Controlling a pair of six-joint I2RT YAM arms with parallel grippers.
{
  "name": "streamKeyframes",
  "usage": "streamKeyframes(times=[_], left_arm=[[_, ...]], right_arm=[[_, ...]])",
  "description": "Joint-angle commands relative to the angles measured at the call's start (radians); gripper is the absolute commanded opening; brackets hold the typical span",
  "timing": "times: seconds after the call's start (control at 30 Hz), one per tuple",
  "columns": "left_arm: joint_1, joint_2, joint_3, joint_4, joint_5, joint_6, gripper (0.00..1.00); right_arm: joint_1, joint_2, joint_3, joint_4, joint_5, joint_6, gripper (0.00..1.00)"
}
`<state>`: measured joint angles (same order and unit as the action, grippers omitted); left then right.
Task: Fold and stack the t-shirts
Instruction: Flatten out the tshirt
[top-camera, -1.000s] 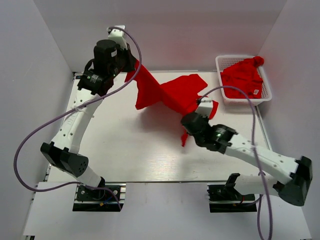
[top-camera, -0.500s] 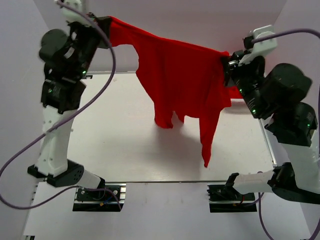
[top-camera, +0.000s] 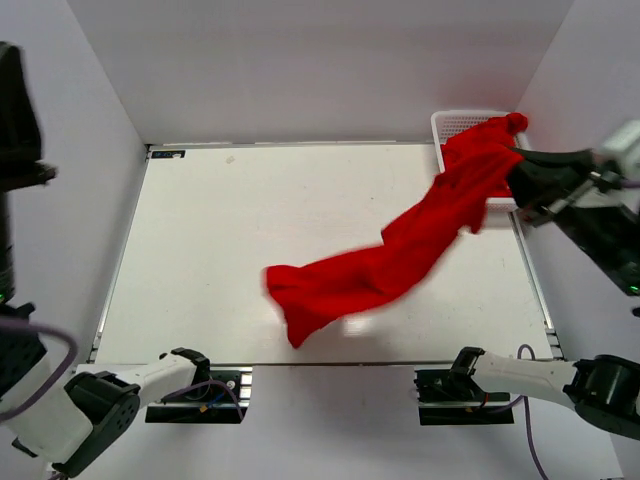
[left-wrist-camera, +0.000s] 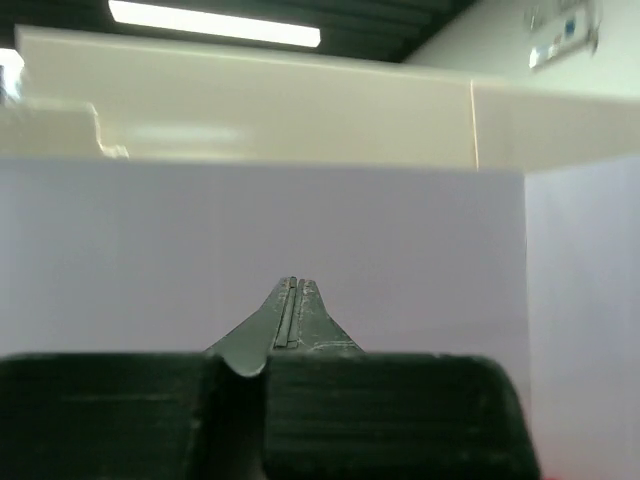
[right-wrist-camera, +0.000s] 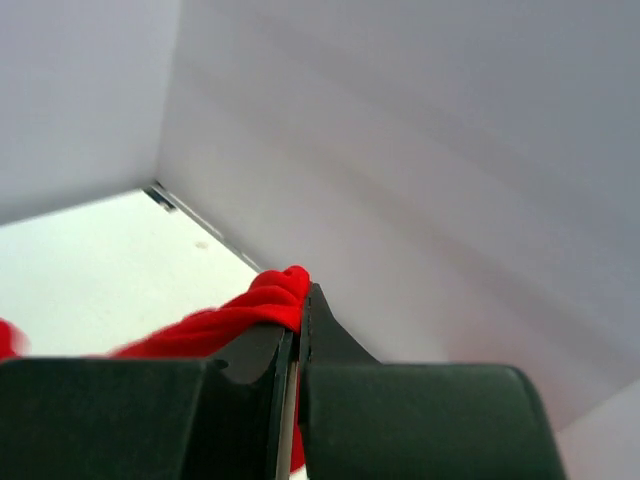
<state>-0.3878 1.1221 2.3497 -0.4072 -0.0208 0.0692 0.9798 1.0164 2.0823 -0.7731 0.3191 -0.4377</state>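
White table (top-camera: 220, 230) beneath a twisted red t-shirt (top-camera: 390, 265), one end pinched by the right hand (right-wrist-camera: 298, 322); left hand (left-wrist-camera: 290, 300) pressed together.

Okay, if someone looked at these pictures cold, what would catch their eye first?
A bright red t-shirt stretches in a long band across the white table, from front-centre up to the right gripper, which is shut on it near the white lattice basket. The left gripper is shut on nothing, facing a wall.
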Motion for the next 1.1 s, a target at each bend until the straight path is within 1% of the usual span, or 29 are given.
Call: streamKeyframes(times=[0.0, 0.07, 0.1, 0.2, 0.27, 0.3, 0.37, 0.4, 0.43, 0.47, 0.5, 0.53, 0.57, 0.6, 0.63, 0.67, 0.7, 0.73, 0.77, 0.8, 0.83, 0.87, 0.9, 0.93, 0.97, 1.03, 1.07], left_arm=[[0.006, 0.025, 0.025, 0.005, 0.016, 0.012, 0.00], [0.006, 0.015, -0.001, 0.005, 0.025, -0.006, 0.00], [0.006, 0.001, -0.025, -0.005, 0.047, -0.006, 0.00], [0.006, -0.008, -0.153, -0.005, 0.082, -0.051, 0.00], [0.006, -0.008, -0.232, -0.005, 0.073, -0.080, 0.00], [0.006, 0.004, -0.260, -0.005, 0.062, -0.089, 0.00], [0.006, 0.018, -0.343, -0.005, 0.001, -0.121, 0.00], [0.006, 0.028, -0.409, -0.005, -0.025, -0.132, 0.00], [0.006, 0.028, -0.444, -0.005, -0.094, -0.143, 0.00], [0.006, 0.028, -0.481, -0.005, -0.131, -0.161, 0.00], [0.006, 0.013, -0.518, -0.005, -0.169, -0.172, 0.00], [0.006, 0.002, -0.599, -0.005, -0.256, -0.184, 0.00], [0.006, -0.022, -0.639, -0.005, -0.293, -0.207, 0.00], [0.006, -0.033, -0.708, 0.005, -0.359, -0.207, 0.00], [0.006, -0.042, -0.737, 0.005, -0.395, -0.224, 0.00], [0.006, -0.042, -0.759, -0.005, -0.419, -0.252, 0.00], [0.006, -0.051, -0.792, -0.015, -0.459, -0.252, 0.00], [0.006, -0.051, -0.803, -0.033, -0.478, -0.252, 0.00], [0.006, -0.041, -0.803, -0.045, -0.488, -0.264, 0.00], [0.006, -0.030, -0.803, -0.060, -0.522, -0.264, 0.00], [0.006, -0.003, -0.803, -0.106, -0.540, -0.284, 0.00], [0.006, 0.011, -0.803, -0.129, -0.553, -0.301, 0.00], [0.006, 0.024, -0.803, -0.148, -0.570, -0.324, 0.00], [0.006, 0.034, -0.803, -0.183, -0.570, -0.339, 0.05], [0.006, 0.048, -0.813, -0.196, -0.570, -0.362, 0.33], [0.006, 0.057, -0.826, -0.219, -0.548, -0.382, 0.64], [0.006, 0.067, -0.845, -0.219, -0.516, -0.394, 0.90]], right_arm=[[-0.004, -0.018, 0.039, 0.023, -0.170, -0.021, 0.00], [-0.004, -0.029, 0.035, 0.021, -0.241, -0.013, 0.00], [-0.006, -0.035, 0.022, 0.026, -0.248, 0.008, 0.00], [-0.003, -0.032, -0.106, 0.037, -0.235, 0.060, 0.00], [-0.001, 0.013, -0.137, 0.017, -0.229, 0.083, 0.00], [0.000, 0.066, -0.165, 0.008, -0.242, 0.091, 0.00], [-0.001, 0.144, -0.203, 0.047, -0.267, 0.111, 0.00], [-0.009, 0.161, -0.256, 0.117, -0.273, 0.137, 0.00], [-0.004, 0.210, -0.287, 0.158, -0.275, 0.151, 0.00], [-0.007, 0.226, -0.360, 0.200, -0.279, 0.160, 0.00], [-0.007, 0.247, -0.419, 0.278, -0.293, 0.197, 0.00], [-0.010, 0.334, -0.435, 0.332, -0.295, 0.217, 0.00], [-0.019, 0.376, -0.435, 0.351, -0.295, 0.232, 0.00], [-0.021, 0.423, -0.400, 0.359, -0.308, 0.287, 0.00], [-0.027, 0.567, -0.346, 0.370, -0.308, 0.300, 0.00], [-0.041, 0.623, -0.320, 0.373, -0.340, 0.306, 0.00], [-0.044, 0.781, -0.256, 0.373, -0.369, 0.329, 0.00], [-0.055, 0.836, -0.175, 0.371, -0.377, 0.336, 0.00], [-0.067, 0.890, -0.133, 0.361, -0.393, 0.346, 0.00], [-0.070, 1.036, -0.090, 0.353, -0.403, 0.352, 0.00], [-0.082, 1.080, 0.026, 0.348, -0.399, 0.382, 0.07], [-0.089, 1.114, 0.059, 0.341, -0.400, 0.404, 0.26], [-0.108, 1.190, 0.117, 0.330, -0.397, 0.427, 0.45], [-0.115, 1.199, 0.143, 0.308, -0.413, 0.485, 0.90], [-0.122, 1.188, 0.134, 0.307, -0.438, 0.497, 0.90], [-0.150, 1.130, 0.011, 0.334, -0.430, 0.543, 0.90], [-0.159, 1.105, -0.067, 0.357, -0.422, 0.556, 0.90]])
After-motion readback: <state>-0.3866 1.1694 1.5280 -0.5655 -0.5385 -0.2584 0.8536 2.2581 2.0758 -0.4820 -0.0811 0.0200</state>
